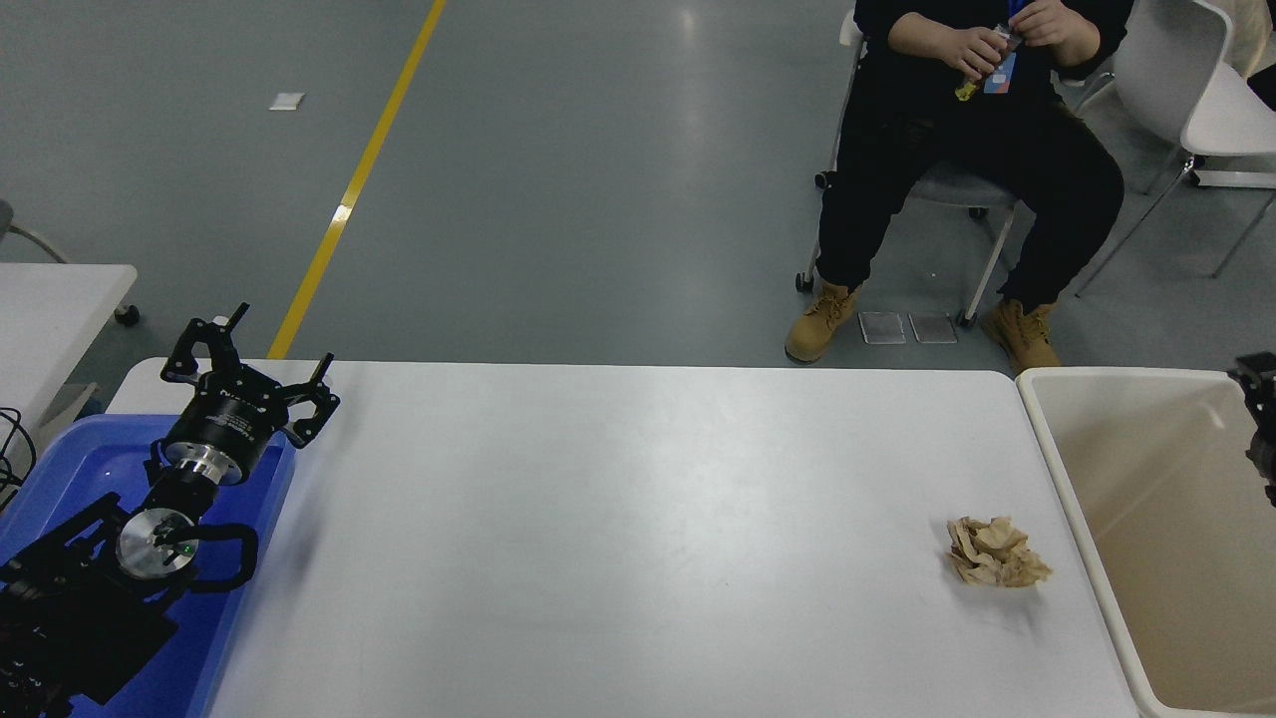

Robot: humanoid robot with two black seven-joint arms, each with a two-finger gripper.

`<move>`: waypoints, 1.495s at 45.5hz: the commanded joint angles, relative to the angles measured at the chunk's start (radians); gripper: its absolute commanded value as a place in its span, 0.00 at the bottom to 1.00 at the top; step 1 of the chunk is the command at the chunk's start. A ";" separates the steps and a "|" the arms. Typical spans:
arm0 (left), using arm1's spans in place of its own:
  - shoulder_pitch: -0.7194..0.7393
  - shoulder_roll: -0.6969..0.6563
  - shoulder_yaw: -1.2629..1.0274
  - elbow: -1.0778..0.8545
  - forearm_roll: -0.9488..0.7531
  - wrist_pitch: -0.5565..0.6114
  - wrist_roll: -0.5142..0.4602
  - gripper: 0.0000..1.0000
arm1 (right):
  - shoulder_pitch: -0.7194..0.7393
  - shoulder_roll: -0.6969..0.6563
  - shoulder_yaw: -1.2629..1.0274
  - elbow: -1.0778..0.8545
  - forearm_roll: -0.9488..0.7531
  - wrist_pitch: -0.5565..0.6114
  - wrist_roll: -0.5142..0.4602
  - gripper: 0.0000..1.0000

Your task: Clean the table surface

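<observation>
The table surface is a wide matte white top that fills the lower picture. A crumpled brown paper ball lies on it near the right side. My left gripper is parked at the lower left over a blue bin, fingers spread open and holding nothing. Only a small black part of my right gripper shows at the right edge, above the cream tub; its fingers are cut off by the frame.
A blue bin sits at the table's left end, a cream plastic tub at its right end. A person in black sits on a chair beyond the far edge. A smaller white table stands at the left.
</observation>
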 commanded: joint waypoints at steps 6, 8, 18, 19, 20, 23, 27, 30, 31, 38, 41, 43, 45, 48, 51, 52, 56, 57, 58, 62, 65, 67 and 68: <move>-0.001 0.000 0.000 0.000 0.000 0.000 0.000 1.00 | 0.070 -0.008 0.236 0.132 0.143 0.007 0.008 0.98; -0.001 0.000 0.000 -0.001 -0.001 0.000 0.000 1.00 | 0.070 -0.016 0.245 0.159 0.173 0.009 0.011 0.98; 0.001 0.000 0.000 -0.001 -0.001 0.000 0.001 1.00 | 0.071 -0.021 0.397 0.293 0.280 0.036 0.019 0.98; 0.000 0.000 0.000 -0.001 0.000 0.000 0.000 1.00 | 0.068 -0.019 0.412 0.309 0.280 0.043 0.019 0.98; -0.001 0.000 0.000 0.000 -0.001 0.000 0.000 1.00 | 0.062 -0.019 0.424 0.324 0.280 0.047 0.019 0.98; 0.001 0.000 0.000 -0.001 0.000 0.000 0.000 1.00 | 0.056 -0.016 0.461 0.364 0.282 0.046 0.019 0.98; 0.001 0.000 0.000 -0.001 0.000 0.000 0.000 1.00 | 0.052 0.007 0.541 0.393 0.294 0.038 0.017 0.98; -0.001 0.000 0.000 0.000 0.000 0.000 0.000 1.00 | 0.044 0.035 0.602 0.404 0.297 0.036 0.017 0.98; 0.001 0.000 0.000 0.000 0.000 0.000 0.000 1.00 | 0.039 0.044 0.617 0.406 0.297 0.036 0.017 0.98; -0.001 0.000 0.000 0.000 0.000 0.000 0.000 1.00 | -0.001 0.101 0.639 0.419 0.297 0.038 0.025 0.98; -0.001 0.000 0.000 0.000 -0.001 0.000 0.000 1.00 | -0.024 0.121 0.641 0.419 0.297 0.043 0.039 0.98; 0.000 0.000 0.000 0.000 0.000 0.000 0.000 1.00 | -0.042 0.133 0.639 0.421 0.297 0.046 0.048 0.98; 0.001 0.000 -0.002 0.000 0.000 0.000 0.000 1.00 | -0.063 0.141 0.634 0.426 0.295 0.047 0.054 0.98; 0.001 0.000 0.000 0.000 0.000 0.000 0.000 1.00 | -0.096 0.150 0.624 0.438 0.295 0.050 0.066 0.98; 0.001 0.000 0.000 0.000 -0.001 0.000 0.000 1.00 | -0.129 0.151 0.615 0.445 0.285 0.052 0.085 0.98; 0.000 0.000 0.000 0.000 0.000 0.000 0.000 1.00 | -0.140 0.151 0.605 0.447 0.282 0.053 0.091 0.98; -0.001 0.000 0.000 -0.001 -0.001 0.000 0.000 1.00 | -0.169 0.151 0.553 0.449 0.282 0.061 0.121 0.98; 0.001 0.000 0.000 0.000 0.000 0.000 0.000 1.00 | -0.172 0.150 0.540 0.449 0.282 0.069 0.129 0.98; 0.000 0.000 0.000 0.000 -0.001 0.000 0.000 1.00 | -0.177 0.148 0.526 0.449 0.282 0.073 0.137 0.98; 0.001 0.000 0.000 0.000 0.000 0.000 0.000 1.00 | -0.194 0.139 0.493 0.449 0.282 0.096 0.166 0.98; -0.001 0.000 0.000 0.000 0.000 0.000 0.000 1.00 | -0.205 0.133 0.490 0.449 0.282 0.105 0.172 0.98; 0.001 0.000 0.000 0.000 -0.001 0.000 0.000 1.00 | -0.211 0.128 0.490 0.449 0.282 0.107 0.172 0.98; 0.001 0.000 0.000 0.000 -0.001 0.000 0.001 1.00 | -0.211 0.128 0.490 0.449 0.282 0.109 0.174 0.98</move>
